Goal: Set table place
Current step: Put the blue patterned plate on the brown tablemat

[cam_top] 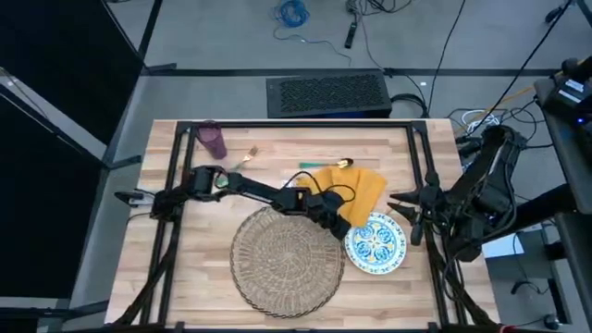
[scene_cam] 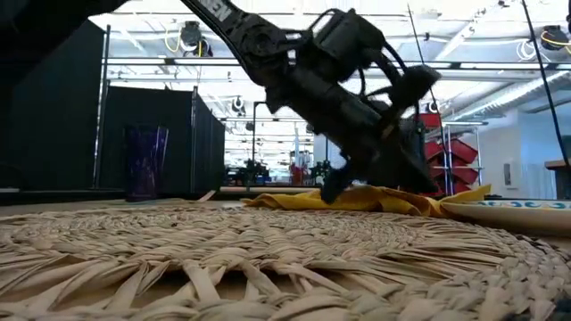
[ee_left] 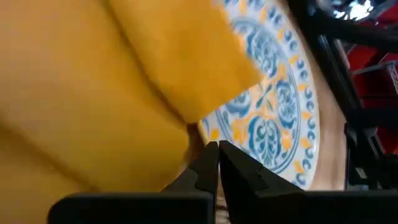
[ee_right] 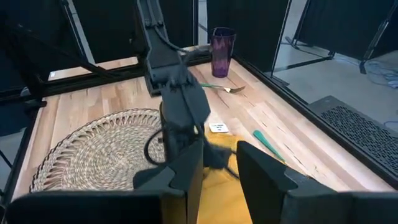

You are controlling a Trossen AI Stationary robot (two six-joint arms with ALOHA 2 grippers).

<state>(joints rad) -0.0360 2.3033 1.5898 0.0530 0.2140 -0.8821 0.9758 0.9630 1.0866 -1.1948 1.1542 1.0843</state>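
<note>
Risk: the napkin (cam_top: 356,190) overlaps the plate (cam_top: 376,245) rim in the left wrist view; a pull on the cloth could drag or tilt the plate.
Risk cause: the left pincer (ee_left: 217,155) sits at the boundary of cloth and plate, so a grasp there may catch the wrong item.
Left pincer: fingers pressed together, nothing visibly between them; positioned over the near corner of the napkin, just beside the plate.
Right pincer (ee_right: 217,165): fingers spread apart, holding nothing; waiting at the right edge of the desk (cam_top: 185,268).
Placemat (cam_top: 287,259): flat at the desk's front centre, bare; the plate lies just beside its right edge, not on it.
Cup (cam_top: 213,141): upright at the far left corner, well apart from both pincers.
Cutlery (cam_top: 324,166): loose beyond the napkin; a second piece near the cup.
</note>
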